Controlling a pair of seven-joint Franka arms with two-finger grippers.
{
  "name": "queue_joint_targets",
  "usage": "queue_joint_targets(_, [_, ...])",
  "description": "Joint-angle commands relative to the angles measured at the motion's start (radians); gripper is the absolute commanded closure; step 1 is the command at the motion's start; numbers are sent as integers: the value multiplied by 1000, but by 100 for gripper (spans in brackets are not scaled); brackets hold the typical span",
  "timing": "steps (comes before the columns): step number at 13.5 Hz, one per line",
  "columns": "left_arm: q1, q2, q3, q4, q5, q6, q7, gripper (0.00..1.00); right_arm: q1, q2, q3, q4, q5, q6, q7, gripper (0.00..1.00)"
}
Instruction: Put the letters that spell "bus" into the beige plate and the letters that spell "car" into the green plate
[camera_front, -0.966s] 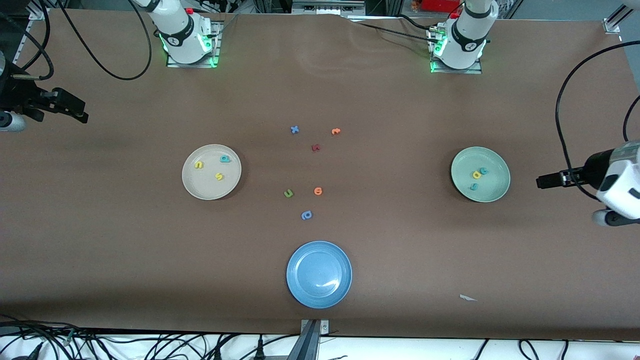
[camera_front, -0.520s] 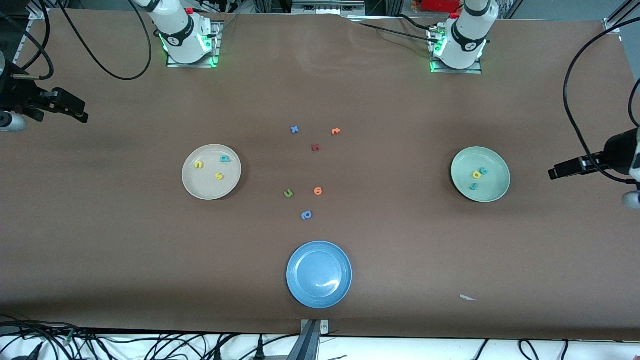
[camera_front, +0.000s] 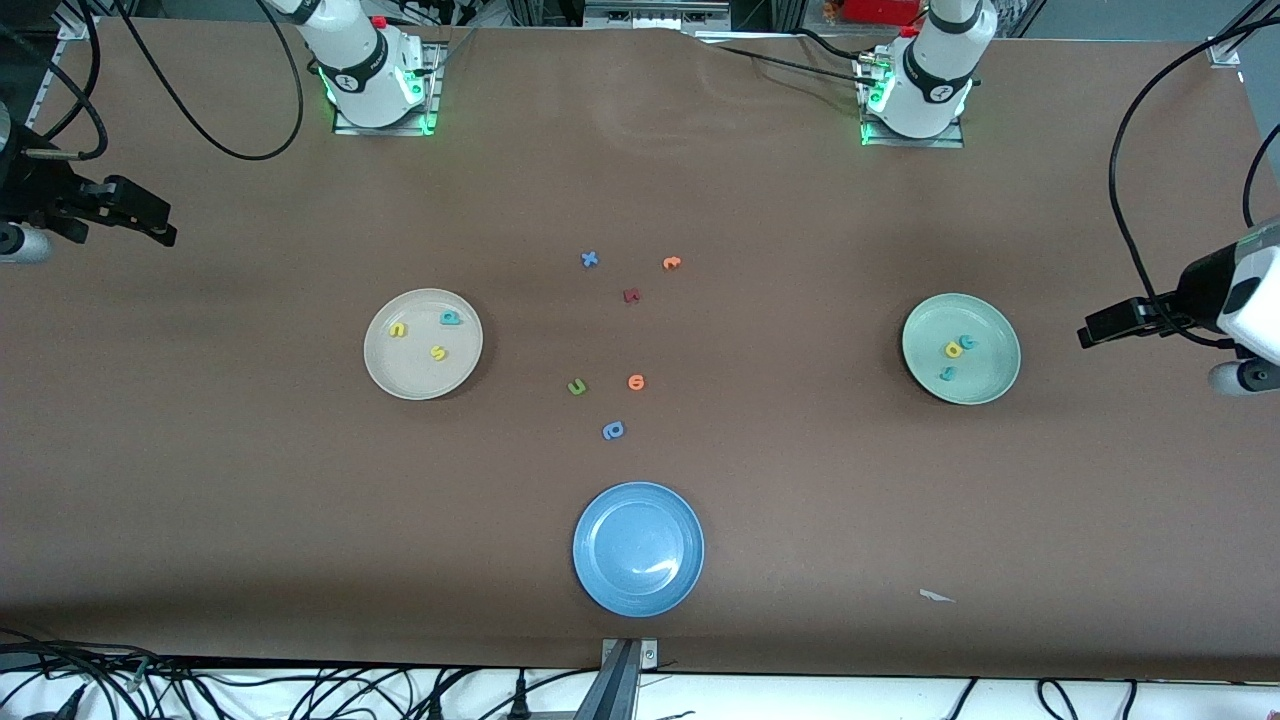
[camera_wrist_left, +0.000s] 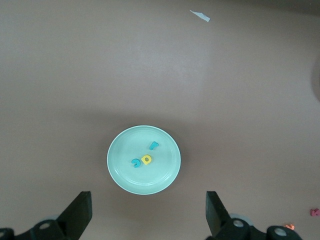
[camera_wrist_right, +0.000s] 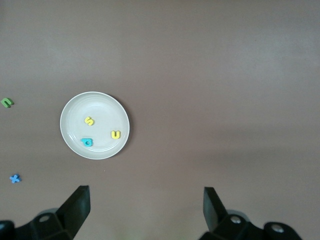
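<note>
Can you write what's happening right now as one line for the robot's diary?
beige plate: b, u, s in | green plate: c, a, r in | left gripper: open, empty | right gripper: open, empty

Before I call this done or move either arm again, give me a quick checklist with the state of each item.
1. Teal b, yellow u and yellow s in the beige plate: ok, all three lie inside.
2. Teal c, yellow a and teal r in the green plate: ok, all three lie inside.
3. Left gripper empty: ok, fingers open, nothing between them.
4. Right gripper empty: ok, fingers open, nothing held.
5. Spare letters kept out: ok, the green u and periwinkle letter lie on the table between the plates.
6. Blue plate unused: ok.
</note>
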Motion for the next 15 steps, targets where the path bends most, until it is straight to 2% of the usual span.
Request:
queue_joint_targets(1, [3,-28,-14,-32,-12,17,27,0,1,5,-3,20,3,-17,-2,0])
queue_joint_targets(15, [-12,-21,-28,15,-13,16,36,0,1,5,-3,20,3,-17,-4,0])
